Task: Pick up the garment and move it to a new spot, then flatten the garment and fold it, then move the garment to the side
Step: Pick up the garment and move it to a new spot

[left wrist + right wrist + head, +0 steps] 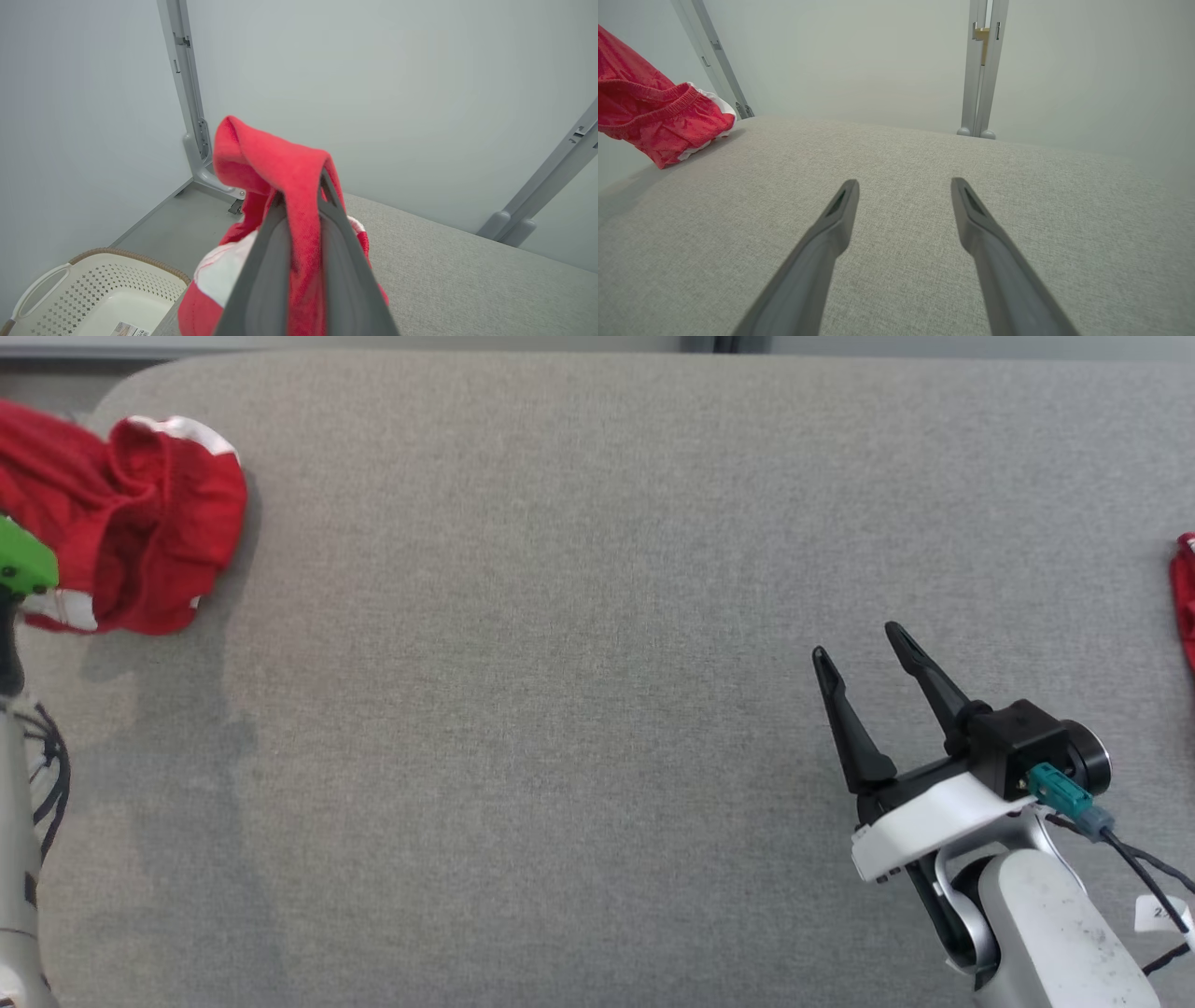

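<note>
The garment [140, 523] is red with white trim, bunched at the far left corner of the grey padded table [560, 709]. In the left wrist view my left gripper [301, 189] is shut on a fold of the garment [261, 158], which drapes over and between the two fingers. The right wrist view shows the garment [654, 116] raised at the left, its lower end touching the table. My right gripper [857, 644] hovers open and empty over the table's right half, and its fingers [904, 183] stand well apart.
A white perforated basket [126, 254] stands on the floor beside the table's left end. Another red cloth [1186, 597] shows at the right edge. Grey frame posts [983, 70] rise behind the table against a pale wall.
</note>
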{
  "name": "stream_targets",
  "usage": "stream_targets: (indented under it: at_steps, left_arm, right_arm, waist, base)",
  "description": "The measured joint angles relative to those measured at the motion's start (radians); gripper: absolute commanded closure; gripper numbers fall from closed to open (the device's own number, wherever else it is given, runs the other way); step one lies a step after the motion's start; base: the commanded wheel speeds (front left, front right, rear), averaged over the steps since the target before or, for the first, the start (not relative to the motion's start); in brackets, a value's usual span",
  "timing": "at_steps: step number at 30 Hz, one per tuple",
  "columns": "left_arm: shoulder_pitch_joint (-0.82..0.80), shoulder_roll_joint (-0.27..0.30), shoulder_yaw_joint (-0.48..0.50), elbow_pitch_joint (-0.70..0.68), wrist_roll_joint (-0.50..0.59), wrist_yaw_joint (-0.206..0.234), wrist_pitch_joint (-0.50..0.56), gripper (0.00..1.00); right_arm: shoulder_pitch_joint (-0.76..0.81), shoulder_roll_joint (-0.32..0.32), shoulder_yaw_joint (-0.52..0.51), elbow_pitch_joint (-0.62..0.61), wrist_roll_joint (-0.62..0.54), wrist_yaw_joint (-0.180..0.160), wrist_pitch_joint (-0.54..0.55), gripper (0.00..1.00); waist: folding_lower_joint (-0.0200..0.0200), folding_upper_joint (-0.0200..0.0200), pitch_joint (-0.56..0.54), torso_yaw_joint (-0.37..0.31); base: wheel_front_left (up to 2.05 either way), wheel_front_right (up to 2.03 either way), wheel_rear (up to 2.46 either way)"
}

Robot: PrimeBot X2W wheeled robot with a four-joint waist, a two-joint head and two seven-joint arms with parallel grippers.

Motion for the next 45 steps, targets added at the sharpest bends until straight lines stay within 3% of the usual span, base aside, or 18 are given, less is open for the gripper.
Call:
stream_targets:
  at_steps: [9,14,21,27,34,35,36,37,45]
  left_arm:
    - [-0.010,-0.127,-0.108,-0.268,-0.021,-0.027,0.077,1.00]
    - [0.020,-0.212,-0.183,-0.392,-0.044,-0.034,0.135,1.00]
    - [0.034,-0.270,-0.260,-0.512,-0.060,-0.039,0.172,1.00]
    - [0.091,-0.298,-0.310,-0.518,-0.078,-0.038,0.181,1.00]
    - [0.217,-0.279,-0.378,-0.362,-0.055,-0.043,0.152,1.00]
    - [0.239,-0.279,-0.384,-0.329,-0.053,-0.043,0.144,0.92]
    - [0.255,-0.279,-0.389,-0.307,-0.053,-0.043,0.136,0.65]
    - [0.272,-0.277,-0.402,-0.283,-0.049,-0.043,0.121,0.00]
    - [0.337,-0.283,-0.469,-0.200,-0.044,-0.047,-0.019,0.00]
  right_arm:
    - [0.025,0.023,-0.003,0.017,0.004,0.000,-0.016,0.00]
    - [0.024,0.027,0.002,0.010,0.009,0.000,-0.014,0.00]
    - [0.018,0.029,-0.002,0.006,0.010,0.000,-0.019,0.00]
    - [0.017,0.031,-0.009,0.002,0.010,0.000,-0.026,0.00]
    - [0.005,0.041,-0.007,0.008,0.010,0.000,-0.037,0.00]
    - [0.005,0.041,-0.007,0.010,0.010,0.000,-0.041,0.00]
    - [0.004,0.042,-0.007,0.012,0.010,0.000,-0.044,0.00]
    - [0.003,0.042,-0.009,0.013,0.010,0.000,-0.044,0.00]
    - [0.007,0.038,-0.026,0.023,-0.004,0.000,-0.045,0.00]
  waist:
    - [0.0000,0.0000,-0.131,-0.060]
    - [-0.0001,0.0000,-0.160,-0.130]
    - [0.0000,0.0001,-0.156,-0.248]
    - [-0.0001,0.0001,-0.131,-0.330]
    - [-0.0001,0.0000,-0.078,-0.378]
    - [-0.0001,0.0000,-0.072,-0.382]
    - [0.0000,0.0000,-0.067,-0.385]
    - [0.0000,0.0001,-0.062,-0.388]
    - [-0.0001,0.0001,-0.065,-0.356]
  base:
    - [0.00,0.00,0.00]
    - [0.00,0.00,0.00]
    - [0.00,0.00,0.00]
    - [0.00,0.00,0.00]
    - [0.00,0.00,0.00]
    - [0.00,0.00,0.00]
    - [0.00,0.00,0.00]
    - [0.00,0.00,0.00]
    - [0.00,0.00,0.00]
